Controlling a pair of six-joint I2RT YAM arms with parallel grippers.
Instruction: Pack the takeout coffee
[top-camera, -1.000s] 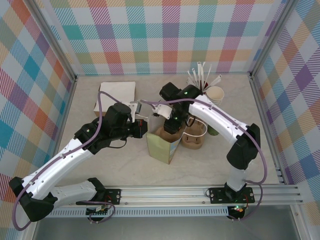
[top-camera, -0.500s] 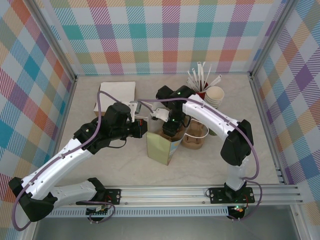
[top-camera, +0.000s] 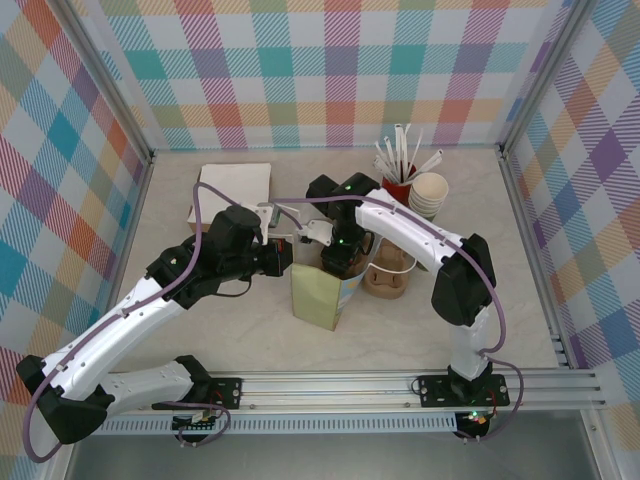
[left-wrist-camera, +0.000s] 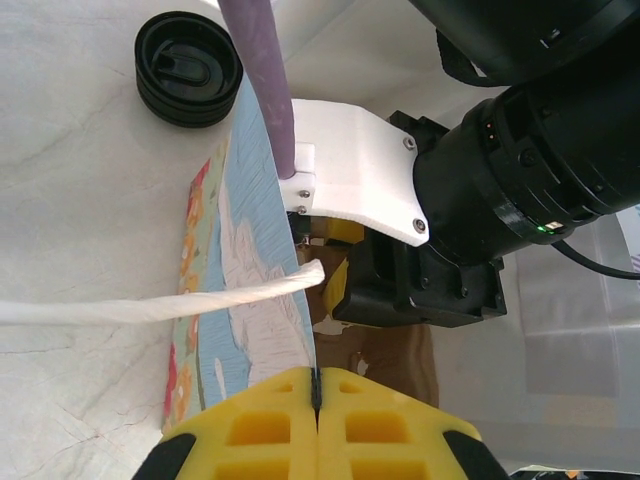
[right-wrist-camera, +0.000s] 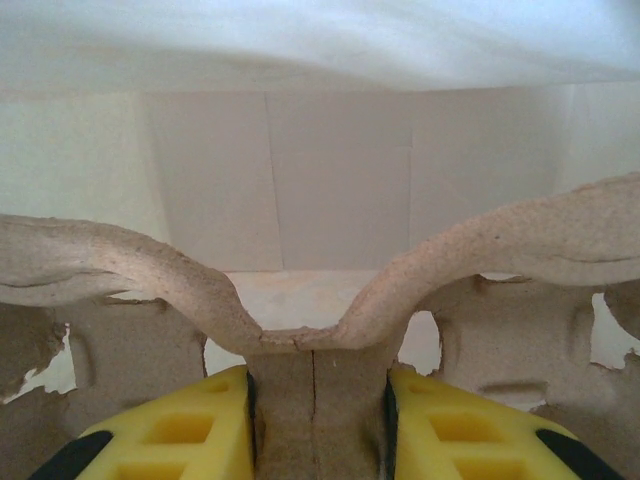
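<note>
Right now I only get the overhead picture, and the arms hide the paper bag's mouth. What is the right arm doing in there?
Observer: The right jaws pinch the middle ridge of a brown pulp cup carrier, with the paper bag's pale inner walls around it.
Operator: And the left arm?
Observer: The left jaws are shut on the bag's printed wall at its top edge.
Operator: Anything hidden behind the bag?
Observer: A round black lid lies on the table just beyond it.
</note>
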